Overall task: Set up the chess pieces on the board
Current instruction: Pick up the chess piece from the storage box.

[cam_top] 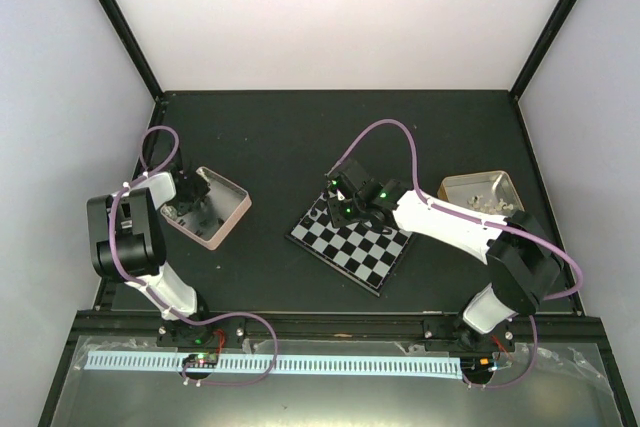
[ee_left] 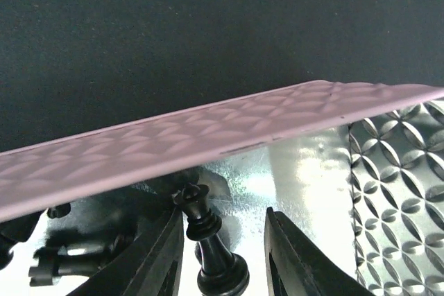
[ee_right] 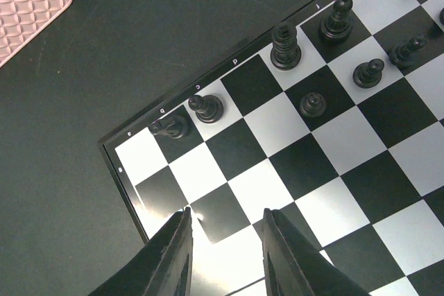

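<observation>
Black piece (ee_left: 208,240): it stands upright on the shiny floor of the pink tin (ee_left: 208,136), right between the fingers of your left tool (ee_left: 223,216).
Left tool: its jaws flank the piece but are not clamped. The left finger looks to be at the collar, and a clear gap shows on the right side.
Risk in the tin: if one finger arrives first, it may shove the tall, narrow piece over, or pinch it askew so that it swings on the lift.
Tin wall: it crosses the wrist view just beyond the fingers, so a slanted lift-out could catch the piece or a finger on the rim.
Loose chessmen (ee_left: 62,261): they lie on their sides close to the left finger, and you could nudge them.
Chessboard (ee_right: 277,171): it sits on the dark tabletop (cam_top: 300,137) between the pink tin and a second tin (cam_top: 480,192) holding pale pieces.
Right tool (ee_right: 225,223): open and empty, it hovers over the board's corner by the lettered edge.
Placed black pieces (ee_right: 285,45): they stand close together in the two rows nearest that edge, with the corner square bare.
Risk on the board: a finger coming down between neighbours could topple them.
Both arms: with the right arm over the board, bringing the left one across risks a clash.
</observation>
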### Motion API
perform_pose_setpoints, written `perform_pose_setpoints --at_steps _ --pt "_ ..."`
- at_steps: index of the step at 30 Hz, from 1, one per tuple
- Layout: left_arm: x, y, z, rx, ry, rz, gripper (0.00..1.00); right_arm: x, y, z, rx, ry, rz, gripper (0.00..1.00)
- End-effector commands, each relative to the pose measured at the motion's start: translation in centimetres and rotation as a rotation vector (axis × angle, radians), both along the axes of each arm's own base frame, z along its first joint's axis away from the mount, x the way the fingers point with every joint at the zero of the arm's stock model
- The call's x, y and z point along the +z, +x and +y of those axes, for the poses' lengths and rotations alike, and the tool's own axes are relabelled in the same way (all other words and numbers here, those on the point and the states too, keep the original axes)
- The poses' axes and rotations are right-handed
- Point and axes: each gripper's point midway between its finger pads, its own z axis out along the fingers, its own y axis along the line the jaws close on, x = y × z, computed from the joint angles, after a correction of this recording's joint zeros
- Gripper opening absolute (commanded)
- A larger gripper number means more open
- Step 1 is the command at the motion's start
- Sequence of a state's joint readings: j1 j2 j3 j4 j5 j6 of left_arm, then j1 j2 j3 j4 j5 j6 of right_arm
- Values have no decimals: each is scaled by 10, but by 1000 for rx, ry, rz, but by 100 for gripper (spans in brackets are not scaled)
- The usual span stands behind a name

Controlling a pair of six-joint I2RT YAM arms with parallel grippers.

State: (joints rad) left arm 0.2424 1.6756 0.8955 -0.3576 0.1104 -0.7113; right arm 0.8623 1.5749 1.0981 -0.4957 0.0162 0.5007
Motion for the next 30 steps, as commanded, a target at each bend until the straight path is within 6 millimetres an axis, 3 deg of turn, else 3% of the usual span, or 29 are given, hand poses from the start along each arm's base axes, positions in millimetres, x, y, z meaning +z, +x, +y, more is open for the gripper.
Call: perform_pose_setpoints --at_steps 1,17,26,30 --pt "-11 -20 -9 -59 -26 85 34 7 2 -3 -19 19 -14 29" --pt "-20 -25 -19 -74 -78 151 30 9 2 -3 -20 23 -17 28" --pt "-18 -21 -14 -80 -49 149 16 11 2 -5 -23 21 -27 28" --pt "-12 -20 -19 -110 -42 132 15 16 3 -6 -32 30 -38 28"
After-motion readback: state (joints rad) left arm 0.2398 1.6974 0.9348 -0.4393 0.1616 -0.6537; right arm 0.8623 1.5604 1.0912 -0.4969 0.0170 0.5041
